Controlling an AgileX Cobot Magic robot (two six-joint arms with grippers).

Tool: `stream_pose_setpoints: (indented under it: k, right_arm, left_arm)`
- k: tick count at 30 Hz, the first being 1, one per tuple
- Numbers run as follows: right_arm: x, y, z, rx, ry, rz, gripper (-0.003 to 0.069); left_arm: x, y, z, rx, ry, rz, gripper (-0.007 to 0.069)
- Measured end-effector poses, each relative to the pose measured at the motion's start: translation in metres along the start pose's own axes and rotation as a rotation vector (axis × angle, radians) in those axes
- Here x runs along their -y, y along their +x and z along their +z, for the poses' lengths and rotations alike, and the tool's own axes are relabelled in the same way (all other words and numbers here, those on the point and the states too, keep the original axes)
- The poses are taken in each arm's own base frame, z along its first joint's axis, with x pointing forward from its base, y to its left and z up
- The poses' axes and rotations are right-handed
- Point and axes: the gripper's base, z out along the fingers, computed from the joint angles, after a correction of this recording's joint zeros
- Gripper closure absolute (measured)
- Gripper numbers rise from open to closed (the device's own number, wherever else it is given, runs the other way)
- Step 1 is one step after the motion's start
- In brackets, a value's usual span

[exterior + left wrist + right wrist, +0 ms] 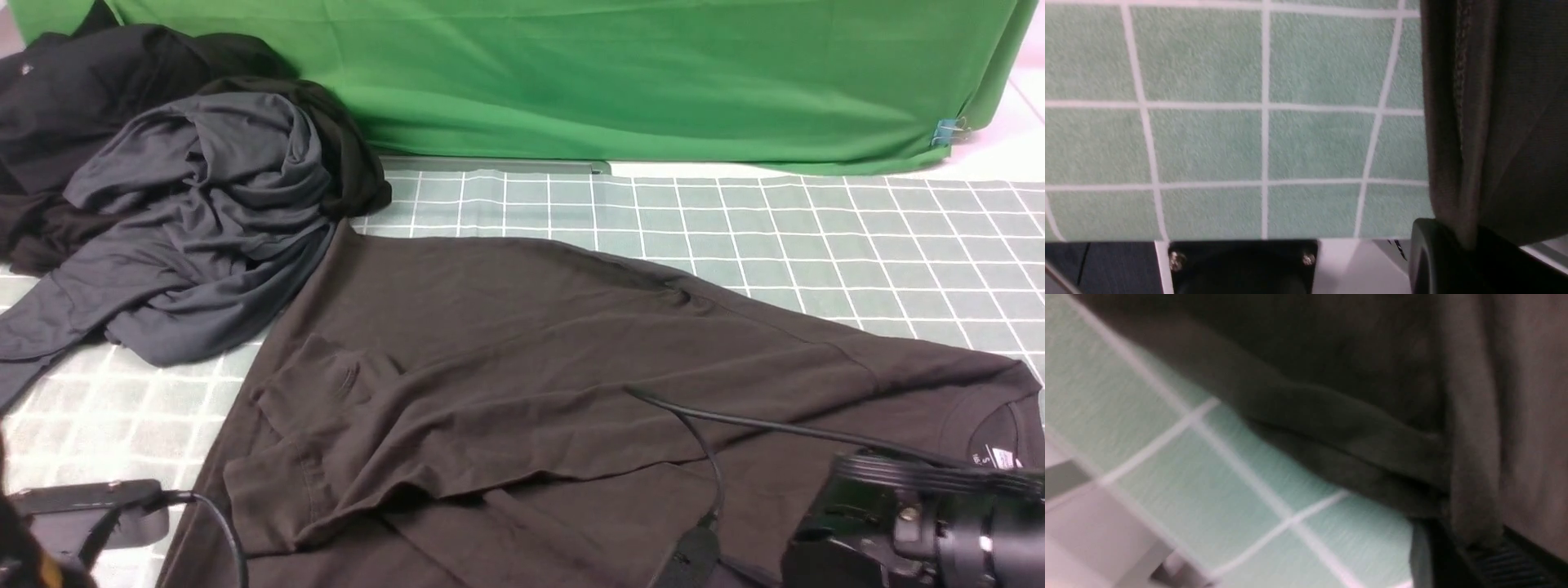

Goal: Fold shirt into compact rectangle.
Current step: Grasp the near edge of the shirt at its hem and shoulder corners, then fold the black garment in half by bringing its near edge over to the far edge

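My left claw [1466,245] clamped on stitched hem of shirt [522,351], bench [816,237] front edge. My right claw [1474,543] closing on bunched folds. Cloth soft, matte, brown-black; bench pale-green, white-gridded.

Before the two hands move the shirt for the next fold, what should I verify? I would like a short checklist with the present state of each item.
1. Left hand shut on the shirt edge: ok.
2. Right hand pinching the shirt: not yet, its fingers are still closing on the cloth.
3. Shirt lying flat: not ok, the sleeve is crumpled on the body.
4. Shirt apart from the grey garment: not ok, it lies against the shirt's far left corner.
5. Black cable off the cloth: ok, it is the right arm's own cable, held above the shirt.
6. Printed side facing down: cannot tell.
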Motion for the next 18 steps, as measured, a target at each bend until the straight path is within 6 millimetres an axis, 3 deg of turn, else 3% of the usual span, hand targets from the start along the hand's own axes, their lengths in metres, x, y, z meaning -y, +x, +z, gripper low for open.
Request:
stream_pose_setpoints:
  k: [4,10,15,18]
  right_arm:
    - [-0.002,0.022,-0.021,0.031,-0.017,0.056,0.0638]
    - [-0.002,0.066,-0.074,0.148,-0.030,0.106,0.0641]
    - [0.001,0.075,-0.101,0.223,0.008,0.118,0.0641]
    - [0.014,0.067,-0.118,0.256,0.099,0.123,0.0641]
  left_arm:
    - [0.006,0.008,-0.024,0.093,0.102,-0.005,0.0608]
    - [0.015,0.012,-0.072,0.271,0.229,-0.002,0.0608]
    - [0.016,-0.001,-0.098,0.366,0.187,0.006,0.0608]
    - [0.017,-0.025,-0.115,0.417,0.097,0.005,0.0608]
